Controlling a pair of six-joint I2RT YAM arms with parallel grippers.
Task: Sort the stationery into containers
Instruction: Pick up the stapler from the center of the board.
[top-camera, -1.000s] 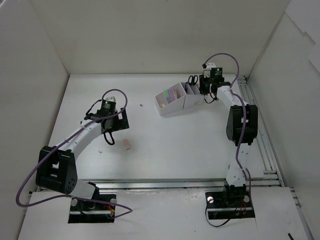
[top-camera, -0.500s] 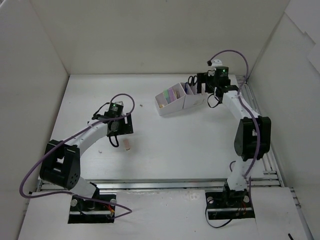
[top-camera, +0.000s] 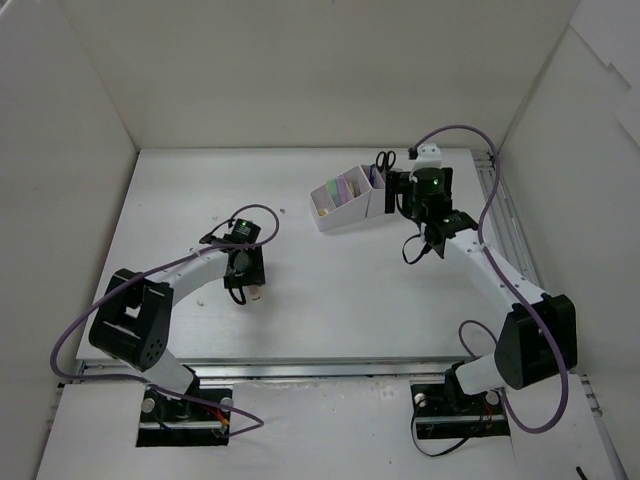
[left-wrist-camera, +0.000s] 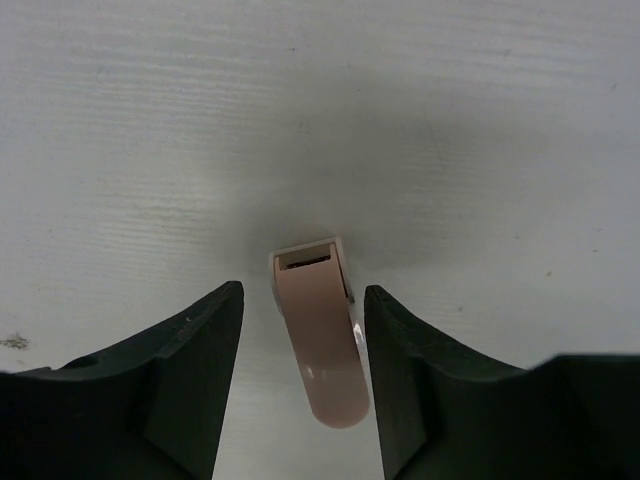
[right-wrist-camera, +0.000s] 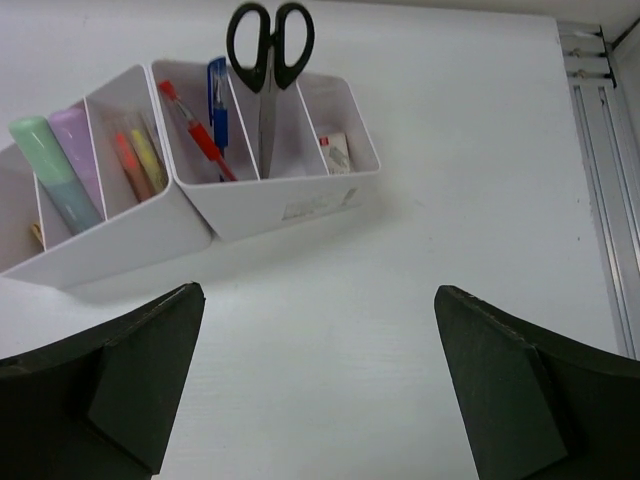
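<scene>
All eyes go to the eraser (left-wrist-camera: 320, 350). It lies flat on the tabletop (top-camera: 330, 290), well apart from the organizer (top-camera: 350, 205), off to its near-left. The left arm is plainly the nearer one. The left claw (left-wrist-camera: 302, 300) hangs right over the eraser, pointing down at a slant, with one finger on each side.

In the left wrist view the eraser's long axis runs almost in line with the fingers, tilted a touch. Its squared end points away from the wrist and its rounded end tucks back between the jaws. So the fingers face its two long sides, and a squeeze would bite across the narrow width, which looks like the right way to take it. The eraser sits off centre, hard by the right-hand finger (left-wrist-camera: 400, 360) in that view, with a clear strip of tabletop before the other finger. The claw is half spread and not yet pinching. When the jaws close, the eraser will probably slide a little sideways before both pads meet it.

The left arm lies low, its elbow out on the side away from the organizer and its wrist bent down to the tabletop.

The right claw (right-wrist-camera: 318, 300) is spread wide and holds nothing, hovering just on the near side of the organizer. Scissors (right-wrist-camera: 268, 40) and pens (right-wrist-camera: 195, 125) stand in the organizer's compartments. From the eraser, the carry runs far and right to reach it.
</scene>
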